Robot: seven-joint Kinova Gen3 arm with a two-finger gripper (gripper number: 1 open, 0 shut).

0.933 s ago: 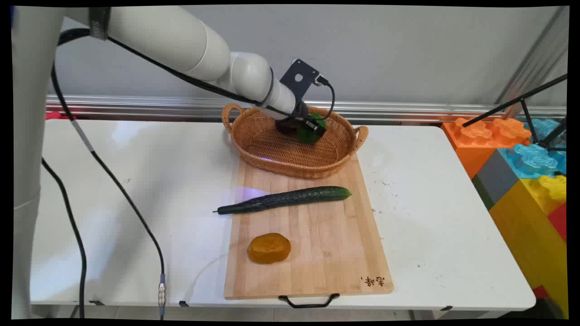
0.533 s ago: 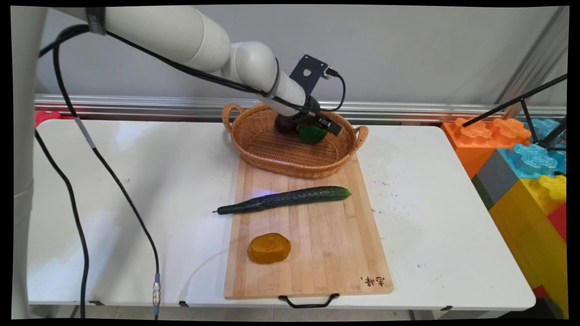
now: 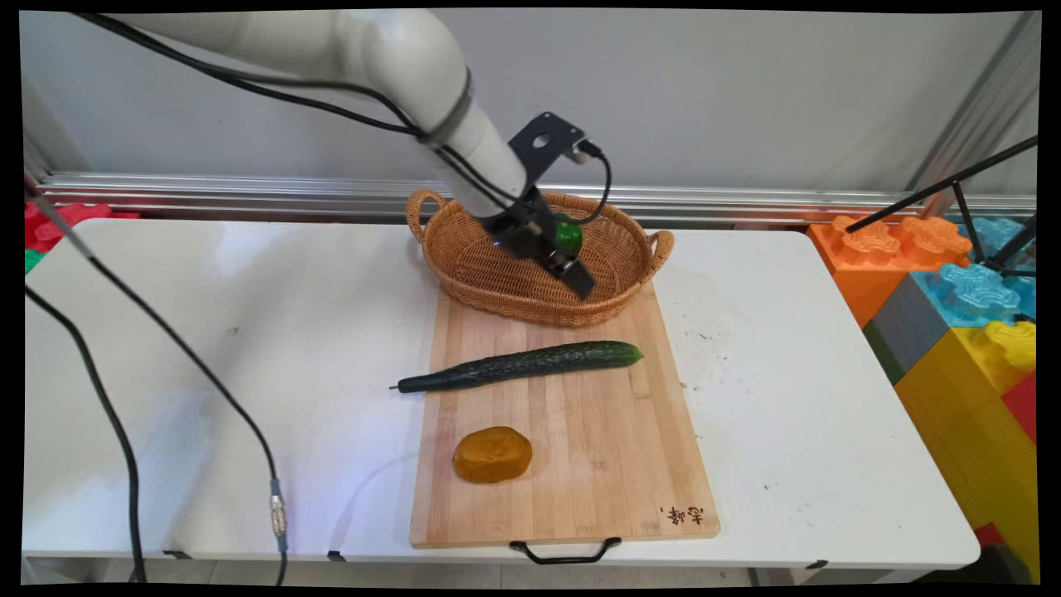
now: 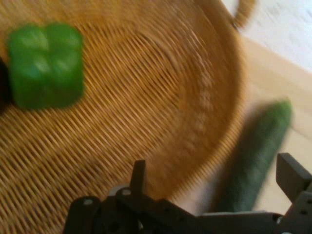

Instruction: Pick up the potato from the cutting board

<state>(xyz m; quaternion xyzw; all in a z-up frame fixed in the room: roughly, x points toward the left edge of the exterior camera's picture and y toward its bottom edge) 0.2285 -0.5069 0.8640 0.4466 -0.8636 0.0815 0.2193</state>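
The gripper hangs over the wicker basket, above its near side, and points down and toward the cutting board. In the hand view its two fingers stand wide apart with nothing between them — it is released and holds nothing.

Nearest to it is one green bell pepper, which lies on the basket floor. In the main view only a small green part of the pepper shows behind the gripper's body. A dark thing sits just beside the pepper at the edge of the hand view; what it is cannot be told.

The basket is one oval basket with two handles, and its long axis runs left to right across the table. Its near rim overlaps the far end of the wooden cutting board.

On the board lies one cucumber. Its long axis runs mostly left to right, slightly tilted: the thick end points to the right and a little toward the basket, and the thin stem end points left and sticks out past the board's left edge over the white table. In the hand view the cucumber shows just beyond the basket rim.

Nearer the front of the board, well apart from the cucumber, lies one orange-brown rounded lump — flat on the wood, close to the left edge.

At the right of the table stands a stack of big coloured blocks.
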